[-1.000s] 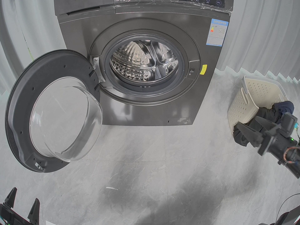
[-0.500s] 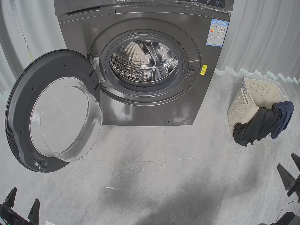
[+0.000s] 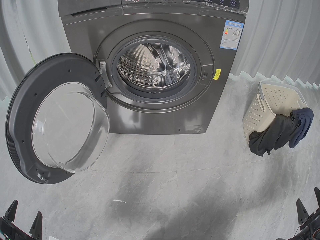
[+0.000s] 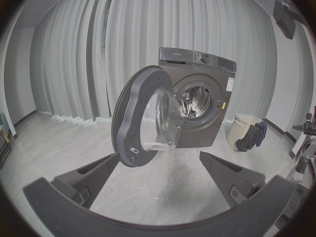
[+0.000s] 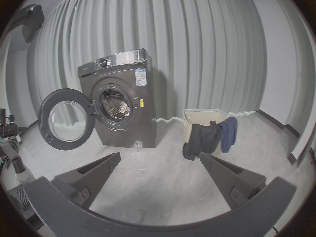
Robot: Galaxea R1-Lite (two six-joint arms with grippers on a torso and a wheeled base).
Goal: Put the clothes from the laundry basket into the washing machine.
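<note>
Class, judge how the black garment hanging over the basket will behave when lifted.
The black garment is probably floppy: it drapes limply over the basket wall, so it would sag from a grip. It seems to touch the blue garment, so that might drag along.

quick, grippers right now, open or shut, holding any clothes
left gripper: open, holding nothing
right gripper: open, holding nothing
</note>
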